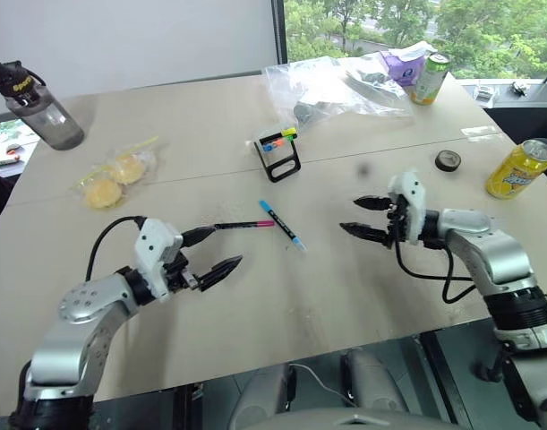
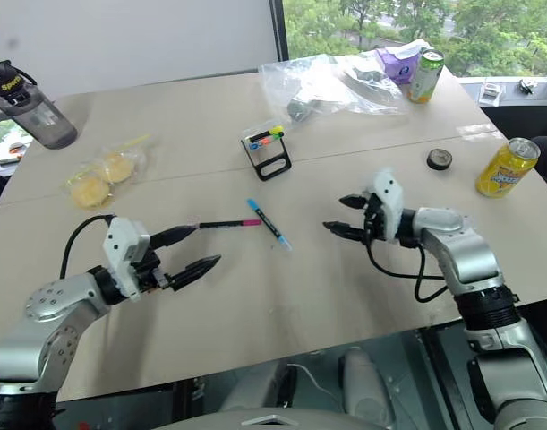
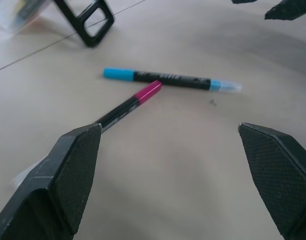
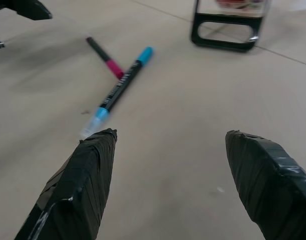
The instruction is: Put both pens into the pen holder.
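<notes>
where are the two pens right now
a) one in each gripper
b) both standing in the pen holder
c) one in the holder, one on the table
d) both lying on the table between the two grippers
d: the pink-ended pen and the blue pen lie flat on the table, between the open left gripper and open right gripper, short of the pen holder.

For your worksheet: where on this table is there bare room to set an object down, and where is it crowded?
Free: the near strip of the beige table between the open left gripper and open right gripper; also the stretch between the grey water bottle and black open-frame pen holder. Crowded: the far corner around the crumpled clear plastic bag.
</notes>
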Tool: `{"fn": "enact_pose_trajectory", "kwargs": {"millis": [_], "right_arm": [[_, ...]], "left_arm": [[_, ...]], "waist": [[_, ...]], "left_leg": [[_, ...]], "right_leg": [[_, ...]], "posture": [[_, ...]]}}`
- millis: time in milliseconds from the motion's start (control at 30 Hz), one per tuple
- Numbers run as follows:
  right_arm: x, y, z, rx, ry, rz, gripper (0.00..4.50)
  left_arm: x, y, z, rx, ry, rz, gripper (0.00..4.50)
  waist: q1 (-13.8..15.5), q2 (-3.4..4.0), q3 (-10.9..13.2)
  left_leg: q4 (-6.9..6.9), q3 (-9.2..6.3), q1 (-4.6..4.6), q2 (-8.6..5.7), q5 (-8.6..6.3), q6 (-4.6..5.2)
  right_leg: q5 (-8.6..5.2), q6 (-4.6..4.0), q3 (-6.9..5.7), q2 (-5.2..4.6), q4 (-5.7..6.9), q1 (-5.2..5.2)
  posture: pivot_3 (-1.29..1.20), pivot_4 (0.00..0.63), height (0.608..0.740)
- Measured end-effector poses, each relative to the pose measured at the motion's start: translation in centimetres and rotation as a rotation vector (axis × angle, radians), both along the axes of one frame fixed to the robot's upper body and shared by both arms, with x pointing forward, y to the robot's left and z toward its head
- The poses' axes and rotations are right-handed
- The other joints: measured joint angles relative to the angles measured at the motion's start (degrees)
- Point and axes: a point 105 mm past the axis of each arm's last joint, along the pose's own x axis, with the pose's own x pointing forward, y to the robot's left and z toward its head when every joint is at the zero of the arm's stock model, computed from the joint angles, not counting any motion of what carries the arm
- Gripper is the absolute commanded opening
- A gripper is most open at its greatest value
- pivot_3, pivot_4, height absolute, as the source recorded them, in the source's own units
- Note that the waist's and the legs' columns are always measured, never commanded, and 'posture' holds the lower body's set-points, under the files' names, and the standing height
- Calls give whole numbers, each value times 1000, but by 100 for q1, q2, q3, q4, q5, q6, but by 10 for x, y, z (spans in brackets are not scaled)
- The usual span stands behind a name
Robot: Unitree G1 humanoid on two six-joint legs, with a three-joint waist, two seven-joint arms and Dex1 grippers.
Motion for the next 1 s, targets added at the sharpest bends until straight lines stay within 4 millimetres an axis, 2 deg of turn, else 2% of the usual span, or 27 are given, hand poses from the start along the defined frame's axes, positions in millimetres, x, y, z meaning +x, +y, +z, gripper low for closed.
{"fn": "enact_pose_trajectory", "kwargs": {"millis": [133,267,367,500,700,833,967,1000], "right_arm": [[-3,23,3,-3,-4,53,3677],[-20,50,-1,3,8,162,3677],[-22,51,-2,-2,7,170,3677],[-22,50,-3,-6,10,166,3677],[-19,28,1,27,-22,108,3677],[-24,2,4,59,-52,51,3677],[-35,-33,4,92,-41,-40,3677],[-36,-34,4,93,-40,-43,3677]], "left_arm": [[-10,9,-4,12,22,24,4500],[-12,13,-6,22,19,42,4500],[-3,12,-2,42,-11,57,4500],[20,2,-2,66,-44,49,4500],[53,-2,-7,115,-53,-5,4500],[66,-1,-2,139,-57,-64,4500],[79,0,-2,152,-35,-135,4500],[80,1,-2,151,-31,-136,4500]], "waist": [[10,-4,-2],[26,-4,-2],[92,-6,-3],[142,-7,-4],[115,-9,-4],[126,-9,-4],[134,-10,-4],[133,-10,-4]], "left_leg": [[-2,-4,-2,0,0,0],[-1,-9,-4,-1,0,0],[1,-10,-1,-7,0,0],[1,-16,-2,-8,0,-1],[0,-16,-6,-9,0,-1],[0,-18,-8,-11,0,-1],[1,-19,-6,-12,0,0],[1,-19,-7,-12,0,-1]], "right_leg": [[0,0,-3,-1,-6,0],[0,0,-9,-3,-7,2],[0,1,-12,-6,-7,6],[1,0,-19,-6,-5,6],[1,0,-17,-6,-8,2],[1,1,-20,-8,-10,2],[1,1,-20,-8,-7,2],[1,1,-21,-7,-7,3]], "posture": [[0,150,740],[0,150,740],[0,150,740],[0,150,740],[0,150,740],[0,150,740],[0,150,740],[0,150,740]]}}
